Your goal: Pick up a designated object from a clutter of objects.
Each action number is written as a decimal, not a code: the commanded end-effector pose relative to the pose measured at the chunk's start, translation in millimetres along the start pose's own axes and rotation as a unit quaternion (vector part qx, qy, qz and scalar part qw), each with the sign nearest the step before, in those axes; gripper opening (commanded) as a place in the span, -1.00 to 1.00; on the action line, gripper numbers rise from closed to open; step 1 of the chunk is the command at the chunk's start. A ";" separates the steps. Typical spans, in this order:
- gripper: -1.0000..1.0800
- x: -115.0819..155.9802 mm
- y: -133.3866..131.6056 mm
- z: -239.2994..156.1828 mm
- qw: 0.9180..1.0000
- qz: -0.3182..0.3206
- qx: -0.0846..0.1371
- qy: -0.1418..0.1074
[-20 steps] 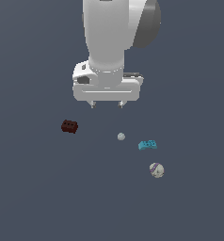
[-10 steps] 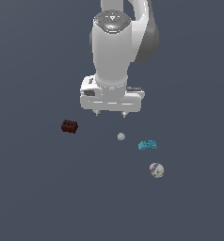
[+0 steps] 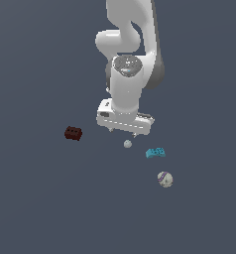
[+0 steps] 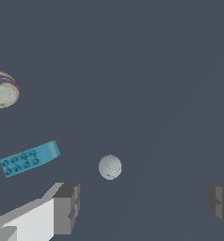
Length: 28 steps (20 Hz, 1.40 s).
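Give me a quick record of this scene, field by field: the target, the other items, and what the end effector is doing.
target: plain pale ball, lying alone on the surface
other items: dark red-brown brick; cyan brick; purple-striped ball
end effector: open, above the plain pale ball, not touching it
wrist view: plain pale ball lies ahead of the gap between the fingers
held: nothing
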State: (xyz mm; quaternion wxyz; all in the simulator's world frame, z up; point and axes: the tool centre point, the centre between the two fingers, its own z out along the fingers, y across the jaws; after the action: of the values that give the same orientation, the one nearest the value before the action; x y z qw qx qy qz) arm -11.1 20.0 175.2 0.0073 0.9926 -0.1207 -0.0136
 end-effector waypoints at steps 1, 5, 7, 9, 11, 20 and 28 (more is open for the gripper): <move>0.92 -5.6 -5.7 22.0 1.000 0.025 0.002 0.003; 0.92 -16.0 -12.9 53.1 0.998 0.061 0.005 0.006; 0.92 -21.1 -15.6 65.7 0.997 0.077 0.006 0.007; 0.92 -25.7 -17.6 76.4 0.996 0.090 0.007 0.008; 0.92 -29.9 -19.3 85.2 0.995 0.101 0.008 0.009; 0.92 -40.0 -22.4 104.6 0.992 0.126 0.010 0.011; 0.92 -40.0 -22.4 113.6 0.992 0.125 0.010 0.011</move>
State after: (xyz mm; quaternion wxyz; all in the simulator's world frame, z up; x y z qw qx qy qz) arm -47.5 50.1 66.0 0.0001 0.9698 -0.2437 -0.0002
